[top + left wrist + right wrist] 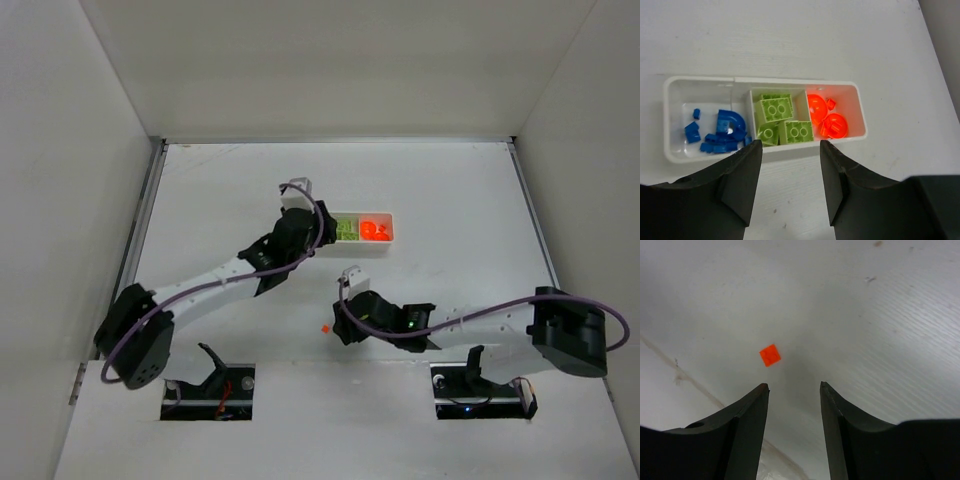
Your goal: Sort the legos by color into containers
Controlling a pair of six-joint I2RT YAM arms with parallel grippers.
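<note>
Top external view: the white tray [365,213] lies on the desk [450,190] toward the far middle. The left arm [230,275] reaches over the tray's left end and hides it. The green legos [346,229] show in the middle compartment and the orange legos [376,232] in the right one. Well apart from the tray, nearer the arm bases, a single small orange piece [326,328] lies on the desk, just left of the right arm's wrist.

In the left wrist view the left jaws stand open with nothing between them, their dark fingers [740,185] at the tray's near wall. The blue legos [722,132], a curved piece among small blocks, sit in the left compartment. Several lime bricks fill the middle, and two rounded orange pieces with a small one sit in the right.

In the right wrist view the right jaws are also spread and empty. The loose orange piece lies flat on the desk just beyond the fingers [745,430], slightly left of the gap and touching neither.
</note>
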